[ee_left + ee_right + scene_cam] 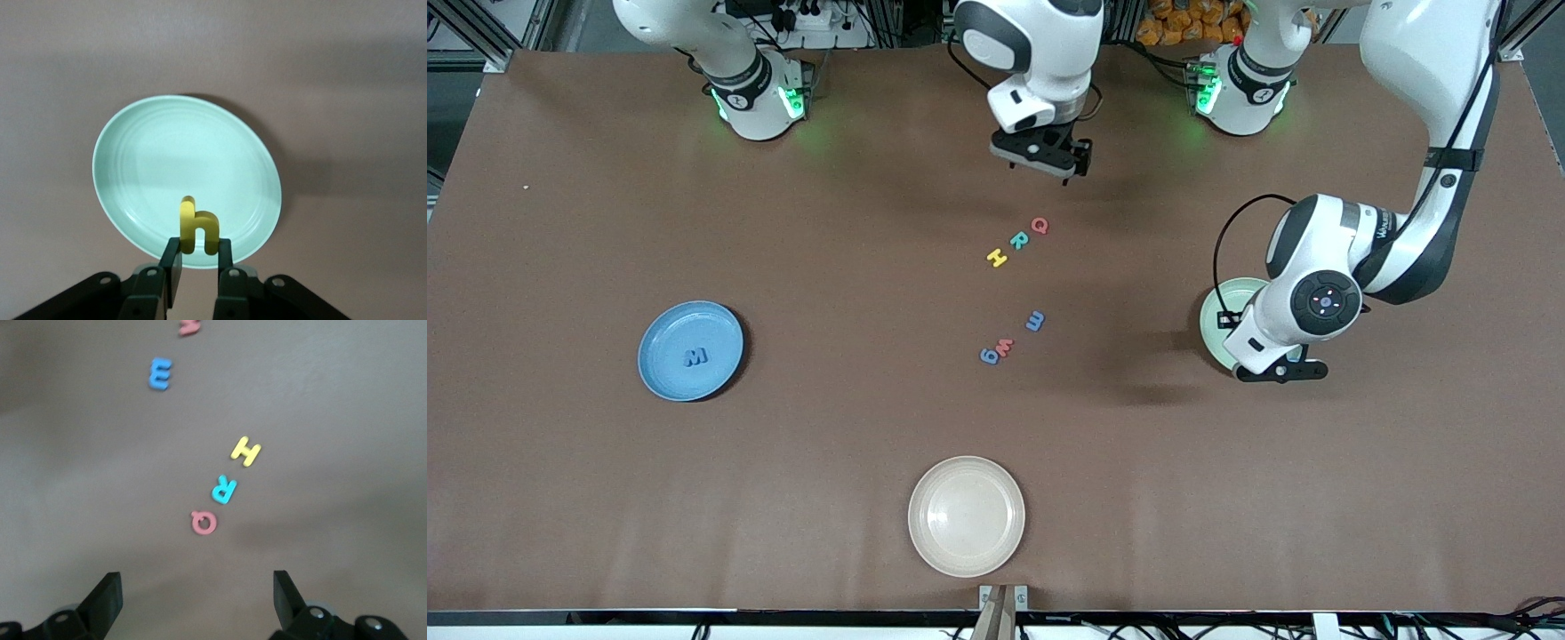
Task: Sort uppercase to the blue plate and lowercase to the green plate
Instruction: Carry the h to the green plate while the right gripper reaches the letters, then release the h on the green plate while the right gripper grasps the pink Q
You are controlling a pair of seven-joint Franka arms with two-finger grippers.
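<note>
Letters read plainly: blue M [695, 356] lies in the blue plate [660, 335]; Q [1040, 226], R [1017, 240] and H [997, 258] lie mid-table; m [1034, 321], red m [1005, 348] and g [989, 356] nearer the camera; left gripper [198, 261], arm bent over the green plate [147, 160], pinches yellow h [197, 227]; right gripper [197, 597] hangs spread wide and bare above Q.

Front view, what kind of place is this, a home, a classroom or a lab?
Most likely a robotics lab. Two arms are bolted to a brown table with aluminium framing and cables along its edge, and the props are staged: foam letters and plates, one blue plate.
</note>
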